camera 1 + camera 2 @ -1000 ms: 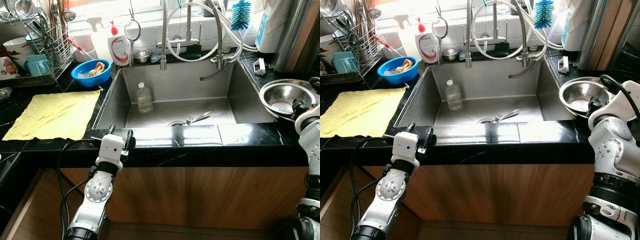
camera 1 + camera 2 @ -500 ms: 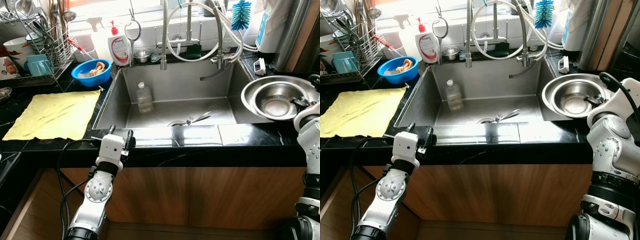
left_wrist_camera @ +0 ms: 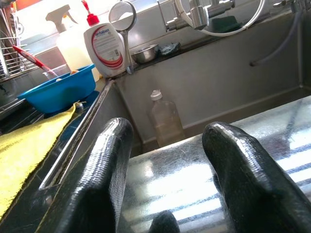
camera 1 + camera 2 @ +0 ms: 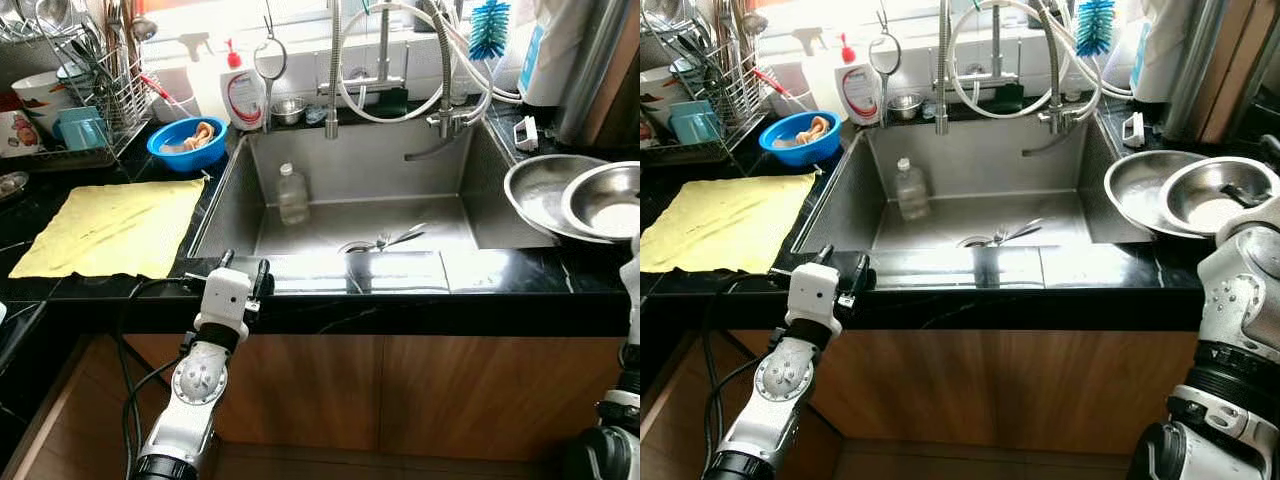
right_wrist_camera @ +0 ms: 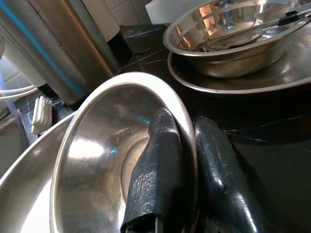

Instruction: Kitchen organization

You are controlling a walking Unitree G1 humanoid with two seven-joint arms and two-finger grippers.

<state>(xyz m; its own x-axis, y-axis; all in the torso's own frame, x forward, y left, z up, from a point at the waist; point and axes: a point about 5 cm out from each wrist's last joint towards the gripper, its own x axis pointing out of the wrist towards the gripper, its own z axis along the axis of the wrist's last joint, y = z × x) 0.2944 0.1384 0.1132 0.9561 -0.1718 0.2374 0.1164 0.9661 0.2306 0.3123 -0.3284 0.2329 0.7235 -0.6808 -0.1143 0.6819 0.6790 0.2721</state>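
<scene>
Steel was what the right gripper (image 5: 187, 194) had clamped: its two black fingers pinched the rim of a small steel bowl (image 4: 1218, 193), one finger inside and one outside, holding it tilted over a wider steel bowl (image 4: 1140, 190) on the black counter (image 4: 520, 275) to the right of the sink (image 4: 350, 185). The left gripper (image 3: 167, 170) rested at the sink's front edge with its fingers spread apart and nothing between them, pointing toward a clear plastic bottle (image 4: 292, 194) standing in the basin. A yellow cloth (image 4: 110, 228) lay flat left of the sink, with a blue bowl (image 4: 186, 143) just behind it.
</scene>
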